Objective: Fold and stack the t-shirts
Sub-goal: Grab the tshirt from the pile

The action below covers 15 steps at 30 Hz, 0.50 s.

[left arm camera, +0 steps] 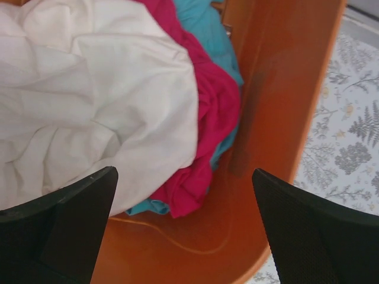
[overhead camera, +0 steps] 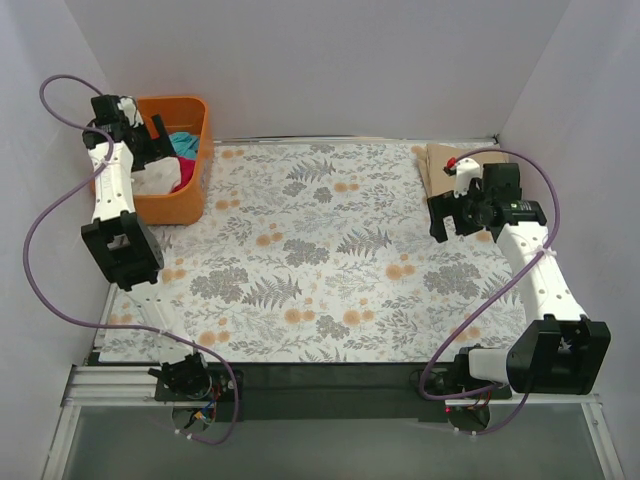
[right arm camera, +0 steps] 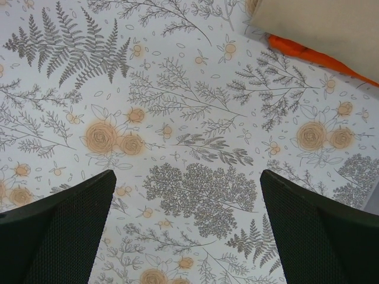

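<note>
Top external view: the floral-covered surface (overhead camera: pixel 330 270) stretches away to the right of the orange tub (overhead camera: pixel 203 160), which sits at its far left corner. Three crumpled t-shirts lie inside the tub. The white t-shirt (left arm camera: pixel 89 100) takes up most of the room. The magenta t-shirt (left arm camera: pixel 216 112) is pressed against it on the side nearer the tub's wall. The teal t-shirt (left arm camera: pixel 207 29) shows behind and beneath the magenta one. The tan t-shirt (overhead camera: pixel 465 165) lies flat well apart from the tub, at the far right corner, with an orange strip (right arm camera: pixel 308 56) showing under its edge. The left claw (left arm camera: pixel 183 228) hangs over the tub, fingers spread, gripping nothing. The right claw (right arm camera: pixel 186 222), well apart from the tub, is likewise spread and empty.
</note>
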Motion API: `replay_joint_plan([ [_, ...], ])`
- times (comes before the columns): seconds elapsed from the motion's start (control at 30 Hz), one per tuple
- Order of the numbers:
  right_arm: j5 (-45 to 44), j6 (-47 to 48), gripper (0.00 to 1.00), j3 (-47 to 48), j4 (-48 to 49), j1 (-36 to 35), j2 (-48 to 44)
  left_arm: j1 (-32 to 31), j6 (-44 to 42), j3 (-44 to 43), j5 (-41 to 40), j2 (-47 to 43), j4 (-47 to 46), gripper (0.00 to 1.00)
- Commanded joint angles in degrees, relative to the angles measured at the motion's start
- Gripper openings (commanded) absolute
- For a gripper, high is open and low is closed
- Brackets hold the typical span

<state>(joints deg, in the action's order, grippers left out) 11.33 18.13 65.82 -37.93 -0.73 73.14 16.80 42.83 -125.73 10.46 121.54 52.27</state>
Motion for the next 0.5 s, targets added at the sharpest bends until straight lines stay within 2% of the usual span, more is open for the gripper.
replay_joint_plan([
  [0.0,2.38,-0.81,0.98,-1.75,-0.04,0.2,-0.55,2.1,-0.28,4.0,1.23,-0.95,-5.41,0.89],
  [0.03,2.47,-0.73,0.98,-2.53,0.14,0.12,-0.46,2.1,-1.59,4.26,-0.51,-0.43,-6.99,0.84],
  [0.1,2.47,-0.64,0.98,-3.15,0.58,0.2,-0.11,2.1,-1.96,3.05,-2.71,2.12,-7.36,0.81],
  [0.47,1.68,-0.38,0.98,-4.56,1.37,0.2,2.18,2.36,-2.22,1.72,-9.58,11.96,-14.04,0.81],
])
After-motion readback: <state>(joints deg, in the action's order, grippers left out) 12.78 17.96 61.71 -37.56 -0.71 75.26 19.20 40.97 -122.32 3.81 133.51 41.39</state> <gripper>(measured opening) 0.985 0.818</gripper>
